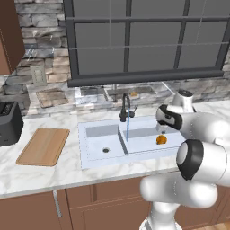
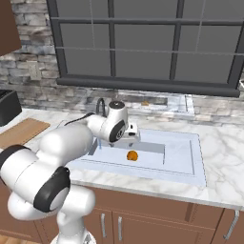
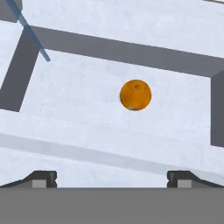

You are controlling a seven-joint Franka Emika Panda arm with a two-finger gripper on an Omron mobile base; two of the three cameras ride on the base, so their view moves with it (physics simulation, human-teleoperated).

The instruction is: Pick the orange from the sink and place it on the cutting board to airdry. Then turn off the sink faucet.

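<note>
Gripper (image 3: 112,177) hangs spread wide above the orange (image 3: 135,95), which seemingly lies loose on the sink (image 3: 87,100) floor.

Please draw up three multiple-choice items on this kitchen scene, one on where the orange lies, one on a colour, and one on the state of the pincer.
1. Where is the orange?
A. On the cutting board
B. In the sink's right basin
C. On the counter beside the toaster

2. What colour is the sink faucet?
A. Black
B. Chrome silver
C. Brass yellow

3. What is the state of the pincer?
A. Shut on the orange
B. Shut and empty
C. Open, holding nothing

Answers:
1. B: the left base view shows the fruit on the floor of the sink, in the basin to the right of the faucet, while the cutting board lies bare.
2. A: the arched spout is black, with a thin blue stream of water falling from it.
3. C: in the hand view the two fingertips stand far apart, with the orange lying well beyond them.
</note>
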